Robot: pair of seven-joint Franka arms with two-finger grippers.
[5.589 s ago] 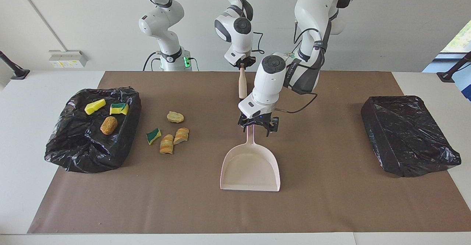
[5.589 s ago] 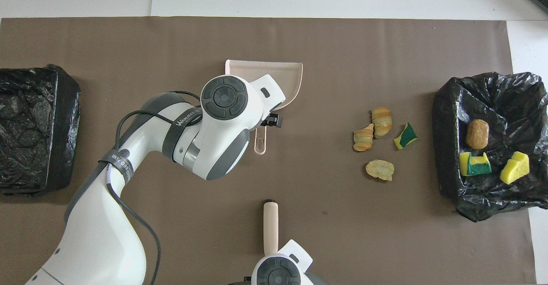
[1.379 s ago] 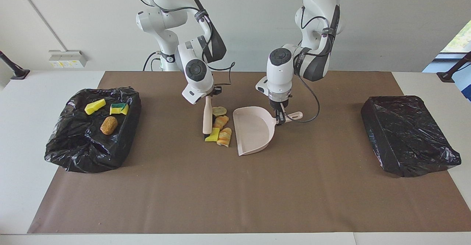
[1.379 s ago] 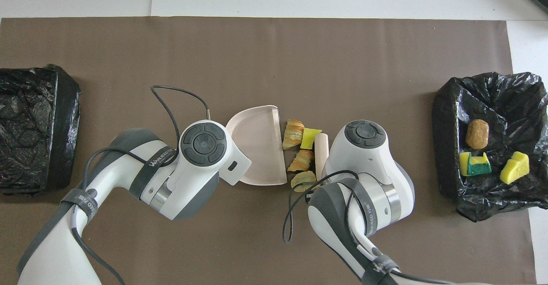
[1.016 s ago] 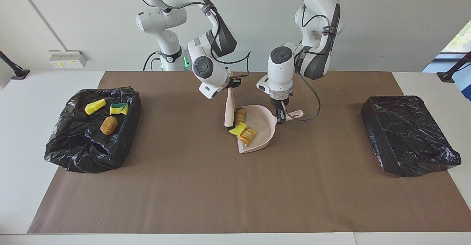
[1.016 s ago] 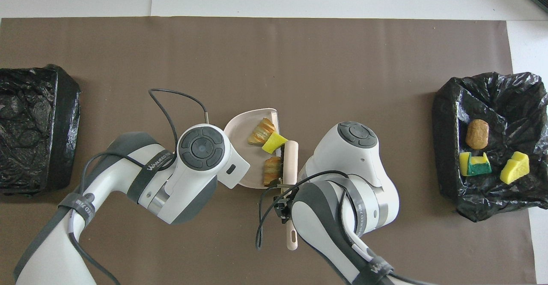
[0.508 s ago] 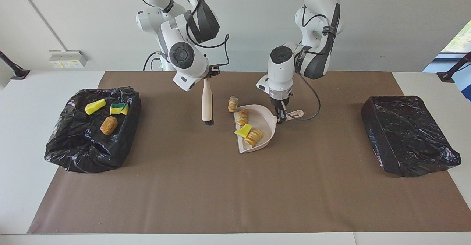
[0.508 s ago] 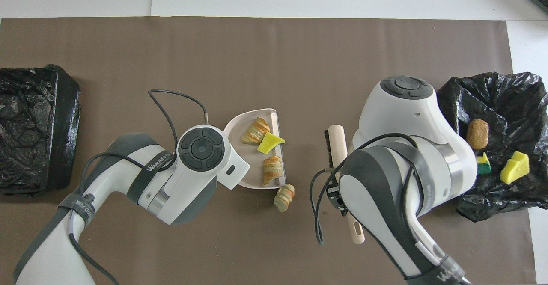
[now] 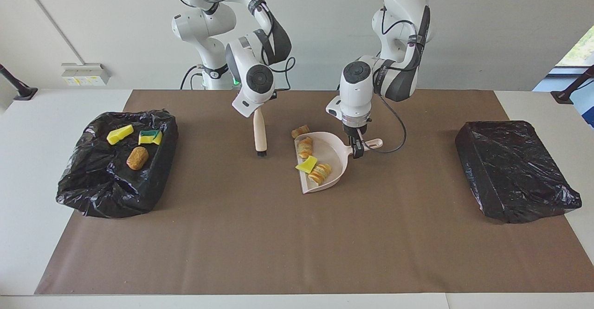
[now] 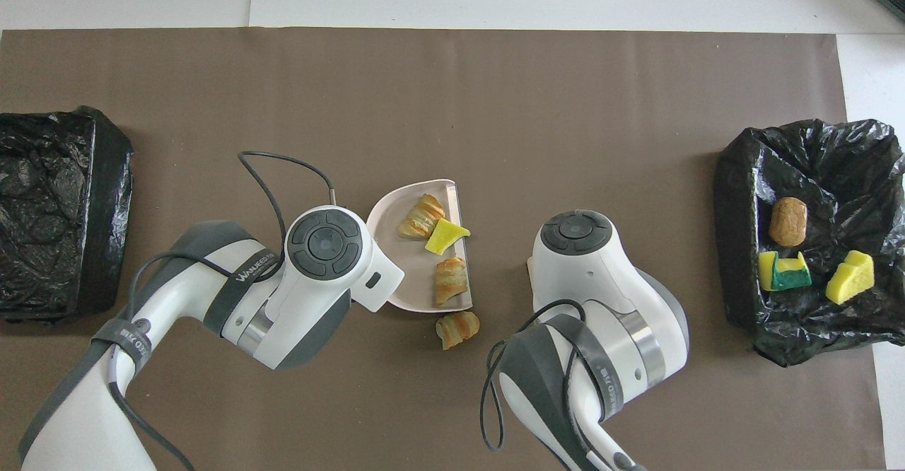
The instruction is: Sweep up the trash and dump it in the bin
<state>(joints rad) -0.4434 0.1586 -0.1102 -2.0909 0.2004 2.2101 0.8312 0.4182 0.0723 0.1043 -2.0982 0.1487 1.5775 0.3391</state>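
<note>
The pink dustpan (image 9: pixel 332 153) lies on the brown mat with its mouth toward the right arm's end. In it are a yellow sponge scrap (image 9: pixel 306 164) and two bread-like chunks (image 9: pixel 320 172) (image 9: pixel 305 146). A third chunk (image 9: pixel 300 131) lies on the mat just outside the pan's mouth corner, nearer to the robots. My left gripper (image 9: pixel 357 149) is open at the pan's handle. My right gripper (image 9: pixel 257 111) is shut on the brush (image 9: pixel 259 135), which hangs bristles-down over the mat beside the pan's mouth. In the overhead view the pan (image 10: pixel 413 266) and loose chunk (image 10: pixel 457 329) show; both grippers are hidden under the arms.
A black-bagged bin (image 9: pixel 106 193) at the right arm's end holds a yellow scrap, a green-and-yellow piece and a brown chunk. A second black-bagged bin (image 9: pixel 510 170) stands at the left arm's end. The left arm's cable loops beside the pan handle.
The brush swept the scraps into the pan, then drew back from its mouth. One chunk stayed outside and has tipped over by the pan's corner. The right hand moved away from the bin.
</note>
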